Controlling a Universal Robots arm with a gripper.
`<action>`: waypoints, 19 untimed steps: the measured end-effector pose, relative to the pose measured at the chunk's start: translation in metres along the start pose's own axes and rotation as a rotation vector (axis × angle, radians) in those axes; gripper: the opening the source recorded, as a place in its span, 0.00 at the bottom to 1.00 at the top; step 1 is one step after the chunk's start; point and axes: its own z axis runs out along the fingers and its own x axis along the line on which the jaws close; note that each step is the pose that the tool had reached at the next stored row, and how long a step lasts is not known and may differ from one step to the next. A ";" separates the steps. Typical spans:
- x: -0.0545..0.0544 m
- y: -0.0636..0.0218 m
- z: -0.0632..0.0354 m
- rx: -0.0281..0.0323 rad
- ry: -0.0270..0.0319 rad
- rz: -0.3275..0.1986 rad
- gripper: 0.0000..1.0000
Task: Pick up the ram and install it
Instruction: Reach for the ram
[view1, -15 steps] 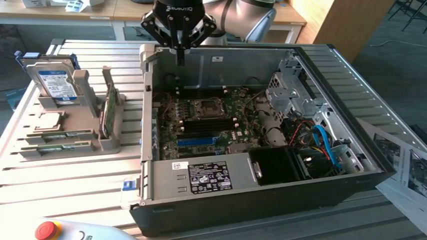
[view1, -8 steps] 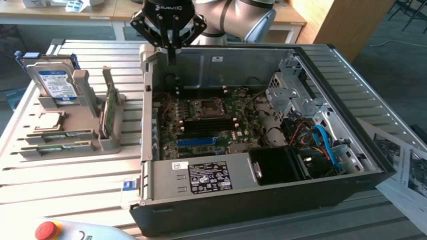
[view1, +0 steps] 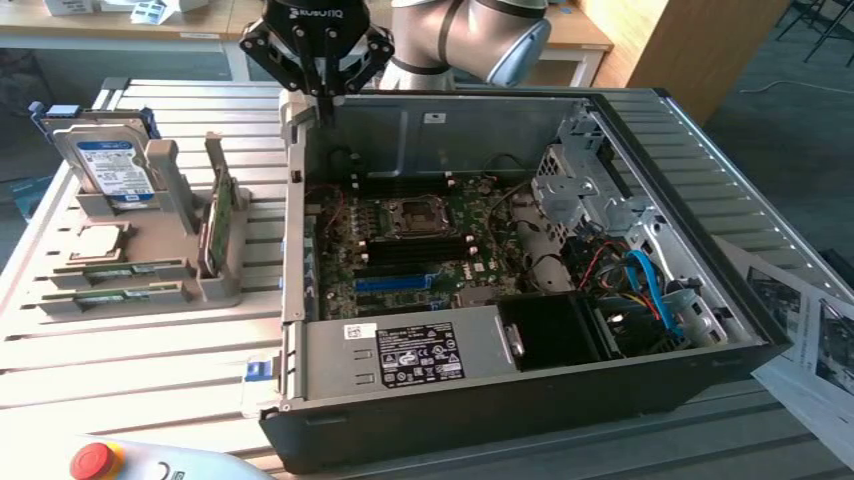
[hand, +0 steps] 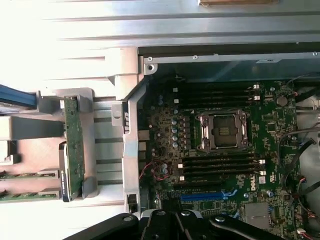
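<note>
1. Silver slatted table (view1: 147, 350) carries everything; at its seven o'clock edge a red stop button (view1: 91, 460) is cut off by the frame.
2. At nine o'clock of the case, a grey rack (view1: 200, 285) holds a drive (view1: 110, 165) upright, a chip (view1: 96, 243) lying flat and a green card (view1: 218, 215) on edge.
3. The ram (view1: 114, 272) lies flat in a rack slot at six o'clock of the chip, with a second stick (view1: 107, 297) just beside it; both are too small for detail.
4. The gripper (view1: 320, 92) hangs over the case's eleven o'clock corner, jaws closed together on nothing, well apart from the ram.
5. The open case (view1: 534, 400) lies on its side, its board (view1: 427, 250) facing up, with dark memory slots (hand: 220, 165) beside the socket (hand: 222, 131).
6. At three o'clock, printed sheets (view1: 801, 330) run out of frame; the cables in the case's near corner are a tangle.
7. Beyond, from eleven to one o'clock, a desk (view1: 174, 40) and a wooden panel (view1: 667, 50) are partly hidden by the arm (view1: 467, 35).
</note>
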 end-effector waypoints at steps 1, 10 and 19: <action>0.002 0.0003 -0.0001 0.0001 0.0000 0.000 0.10; 0.018 0.0029 -0.0003 0.0000 0.0001 0.000 0.10; 0.035 0.0057 -0.0006 0.0000 0.0000 0.000 0.10</action>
